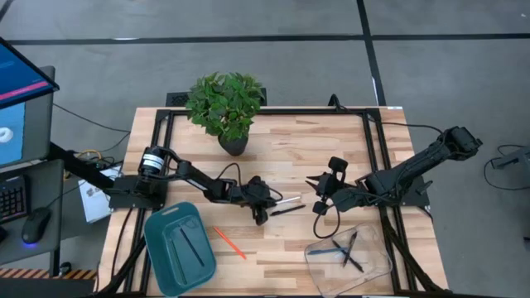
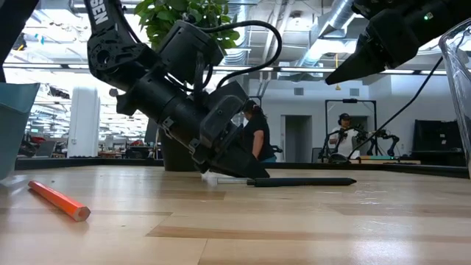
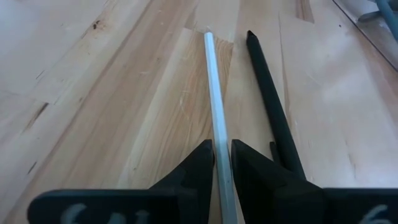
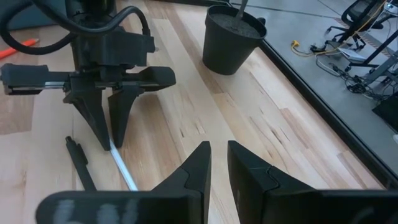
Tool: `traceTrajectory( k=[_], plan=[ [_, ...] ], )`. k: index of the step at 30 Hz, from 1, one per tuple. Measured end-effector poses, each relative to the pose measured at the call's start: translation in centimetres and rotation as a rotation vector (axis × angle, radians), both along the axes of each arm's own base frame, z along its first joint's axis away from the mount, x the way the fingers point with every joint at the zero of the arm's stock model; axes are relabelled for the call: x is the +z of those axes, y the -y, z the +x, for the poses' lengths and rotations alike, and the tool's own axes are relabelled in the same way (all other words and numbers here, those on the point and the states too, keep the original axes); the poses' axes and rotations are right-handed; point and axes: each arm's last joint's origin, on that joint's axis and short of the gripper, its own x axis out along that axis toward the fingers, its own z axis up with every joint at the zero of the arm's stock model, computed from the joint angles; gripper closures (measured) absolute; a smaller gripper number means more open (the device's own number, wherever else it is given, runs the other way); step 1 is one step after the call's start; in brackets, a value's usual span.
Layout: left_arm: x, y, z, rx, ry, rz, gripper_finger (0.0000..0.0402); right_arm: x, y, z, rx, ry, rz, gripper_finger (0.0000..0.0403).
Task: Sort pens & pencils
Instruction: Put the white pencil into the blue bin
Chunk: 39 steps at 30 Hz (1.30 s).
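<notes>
A whitish pen (image 3: pixel 211 81) and a black pen (image 3: pixel 268 99) lie side by side on the wooden table. My left gripper (image 3: pixel 222 163) is down at the table, slightly open around the whitish pen. An orange pencil (image 1: pixel 230 242) lies near the teal tray (image 1: pixel 166 261), which holds a dark pen (image 1: pixel 187 245). A clear container (image 1: pixel 377 266) holds a blue pen (image 1: pixel 330 248) and black ones. My right gripper (image 4: pixel 217 155) hangs above the table right of centre. It points toward the left gripper, slightly open with nothing between its fingers. My left gripper has the whitish pen's shaft (image 3: pixel 219 134) between its two fingertips, not yet pinched, near the end toward the table's left. The fingers slant down from the left and point along the pen. The pen lies flat on the table.
A potted plant (image 1: pixel 225 108) stands at the far middle of the table. The black pen lies right beside my left gripper's fingers (image 4: pixel 78 158). People show in the room beyond the table (image 2: pixel 342 136).
</notes>
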Motion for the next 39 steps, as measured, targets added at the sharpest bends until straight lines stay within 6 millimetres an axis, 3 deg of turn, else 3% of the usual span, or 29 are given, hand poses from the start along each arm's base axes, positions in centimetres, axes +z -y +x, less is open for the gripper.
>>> traceTrajectory(
  k=[14,26,39],
  plan=[
    [-0.01,0.1,-0.01,-0.013,-0.004,-0.045,0.0348,0.0,0.0,0.0,0.0,0.0,0.0,0.0328],
    [-0.01,0.17,-0.01,-0.027,-0.005,-0.055,0.0391,0.0,0.0,0.0,0.0,0.0,0.0,0.0328],
    [0.0,0.22,-0.01,-0.027,-0.003,-0.054,0.0393,-0.01,0.0,0.0,0.0,-0.001,0.0,0.0328]
  ],
)
